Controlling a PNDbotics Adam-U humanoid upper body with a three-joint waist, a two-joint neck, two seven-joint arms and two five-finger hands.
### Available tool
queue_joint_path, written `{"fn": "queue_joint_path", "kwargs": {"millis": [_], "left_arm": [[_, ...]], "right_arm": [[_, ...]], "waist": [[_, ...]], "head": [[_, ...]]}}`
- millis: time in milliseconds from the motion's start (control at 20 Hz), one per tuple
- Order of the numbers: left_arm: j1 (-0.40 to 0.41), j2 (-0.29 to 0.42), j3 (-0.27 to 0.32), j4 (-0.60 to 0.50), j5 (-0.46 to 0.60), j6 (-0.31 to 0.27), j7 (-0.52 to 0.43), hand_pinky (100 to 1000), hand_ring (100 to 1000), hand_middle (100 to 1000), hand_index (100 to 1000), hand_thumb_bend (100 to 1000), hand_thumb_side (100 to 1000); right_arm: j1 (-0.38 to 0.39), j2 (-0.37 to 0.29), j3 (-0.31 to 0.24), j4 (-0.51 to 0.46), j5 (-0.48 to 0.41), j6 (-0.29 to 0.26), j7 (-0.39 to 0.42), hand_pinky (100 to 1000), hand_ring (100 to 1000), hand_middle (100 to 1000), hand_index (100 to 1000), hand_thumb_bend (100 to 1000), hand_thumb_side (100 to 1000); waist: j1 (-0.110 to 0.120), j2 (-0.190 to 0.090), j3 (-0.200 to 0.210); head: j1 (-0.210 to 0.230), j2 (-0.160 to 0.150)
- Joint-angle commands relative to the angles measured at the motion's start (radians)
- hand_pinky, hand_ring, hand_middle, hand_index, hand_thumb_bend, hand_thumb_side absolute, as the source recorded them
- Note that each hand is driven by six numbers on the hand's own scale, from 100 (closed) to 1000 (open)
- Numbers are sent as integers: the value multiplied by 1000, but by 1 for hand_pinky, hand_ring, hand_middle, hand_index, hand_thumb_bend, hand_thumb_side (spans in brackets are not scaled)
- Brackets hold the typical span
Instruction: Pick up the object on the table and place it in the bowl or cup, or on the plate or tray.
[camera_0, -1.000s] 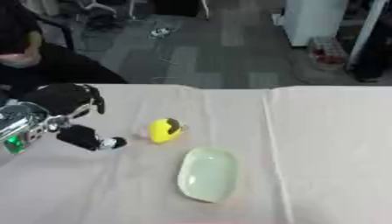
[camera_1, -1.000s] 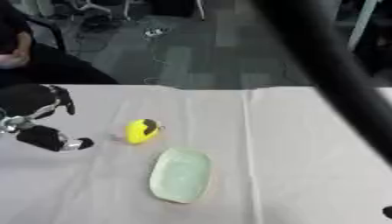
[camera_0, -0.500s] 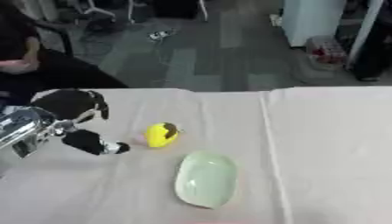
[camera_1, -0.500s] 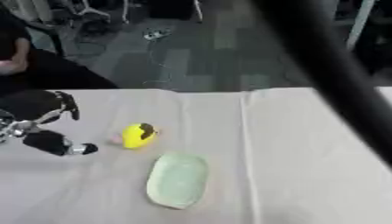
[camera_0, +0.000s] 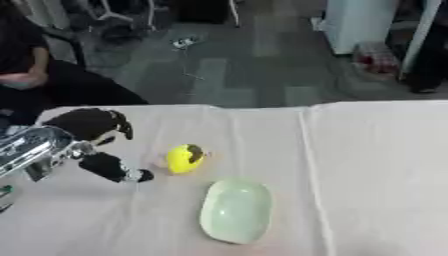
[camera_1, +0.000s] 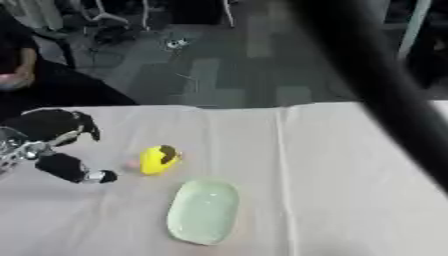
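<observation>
A small yellow object with a dark patch on top (camera_0: 185, 158) lies on the pale tablecloth, left of centre. A pale green oval plate (camera_0: 236, 211) sits just in front of it and to the right. My left hand (camera_0: 87, 131) hovers to the left of the yellow object, a short gap away, with the fingers above and the thumb (camera_0: 114, 169) stretched out below, nothing between them. The right hand does not show; only a dark blurred bar (camera_1: 385, 85) crosses the right eye view.
The cloth-covered table (camera_0: 367, 165) stretches wide to the right of the plate. A seated person in dark clothes (camera_0: 35, 75) is at the far left edge, beyond the table. Floor, chair legs and a white cabinet lie behind.
My left hand has crept right, closer to the yellow object. The whole picture has shifted a little, so the head has moved too. Object and plate lie as before.
</observation>
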Motion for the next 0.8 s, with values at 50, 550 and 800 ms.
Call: {"fn": "queue_joint_path", "kwargs": {"millis": [50,550,800], "left_arm": [[-14,19,14,0,1,3,1,659,737,752,811,588,848],[-25,3,17,22,-4,9,8,659,736,752,811,593,845],[-28,-3,25,35,-14,16,15,659,738,752,812,592,845]], "right_arm": [[-18,-23,-7,-14,-13,-301,-299,314,312,287,451,416,706],[-45,-27,-6,-14,-37,-301,-299,310,313,291,454,380,721],[-67,-20,3,-14,-45,-301,-299,303,315,296,458,347,744]], "waist": [[1,-5,-4],[7,19,-22],[13,45,-32]], "head": [[14,-26],[42,-55],[55,-73]]}}
